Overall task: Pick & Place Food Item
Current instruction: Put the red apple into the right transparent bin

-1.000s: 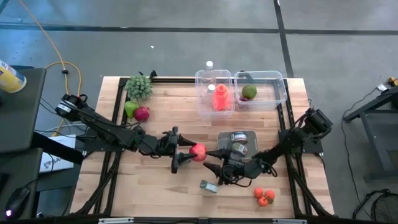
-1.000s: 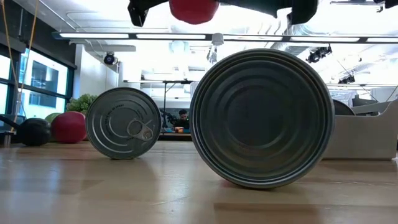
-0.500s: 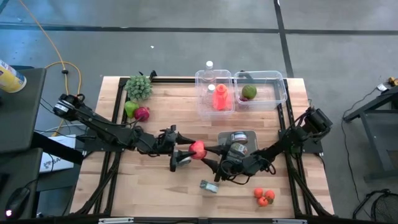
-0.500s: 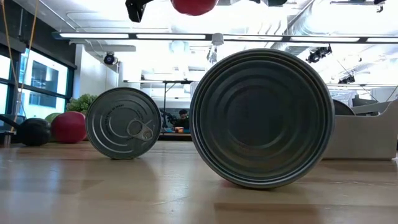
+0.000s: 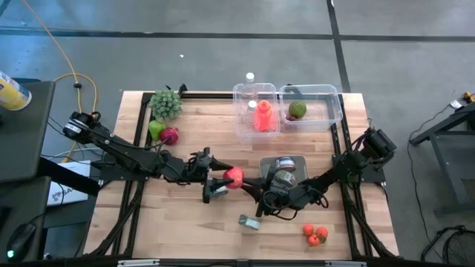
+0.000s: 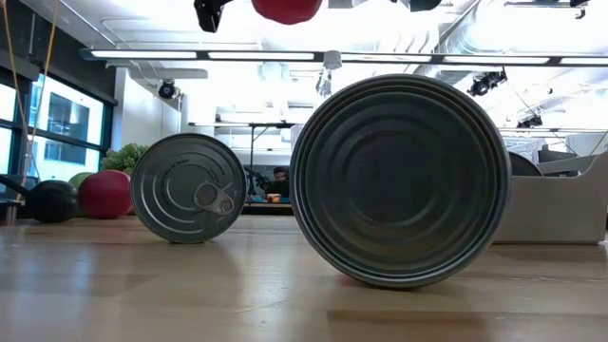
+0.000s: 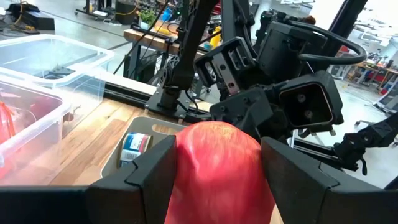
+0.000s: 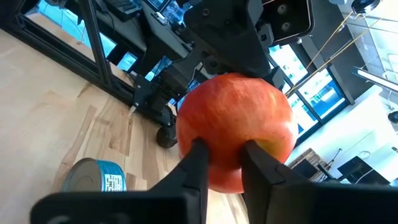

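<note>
A red apple [image 5: 234, 177] hangs in the air over the middle of the table, with my left gripper [image 5: 221, 179] shut on it. In the low view the apple [image 6: 285, 8] shows at the top edge, high above the table top. My right gripper [image 5: 251, 184] comes from the right and points level at the apple. Its two fingers stand close together right at the apple's side [image 8: 236, 124], facing the left gripper. My left gripper pinches the apple's two opposite sides [image 7: 186, 162] between its two fingers [image 7: 155, 171], coming level from the table's left. The apple is lifted clear of the table. My right gripper has its near-shut fingertips [image 8: 198, 155] at the apple's lower side; whether they touch it I cannot tell.
A grey tray [image 5: 294, 160] with cans lies right of centre, and a single can [image 5: 249, 222] lies toward the near edge. Small tomatoes [image 5: 315, 234] sit near right. Two clear bins [image 5: 326, 95] stand at the far edge, and green and red produce [image 5: 165, 104] at far left.
My right gripper has moved a little toward the apple and drawn its fingers from wide apart to nearly together. The left gripper has kept still with the apple.
</note>
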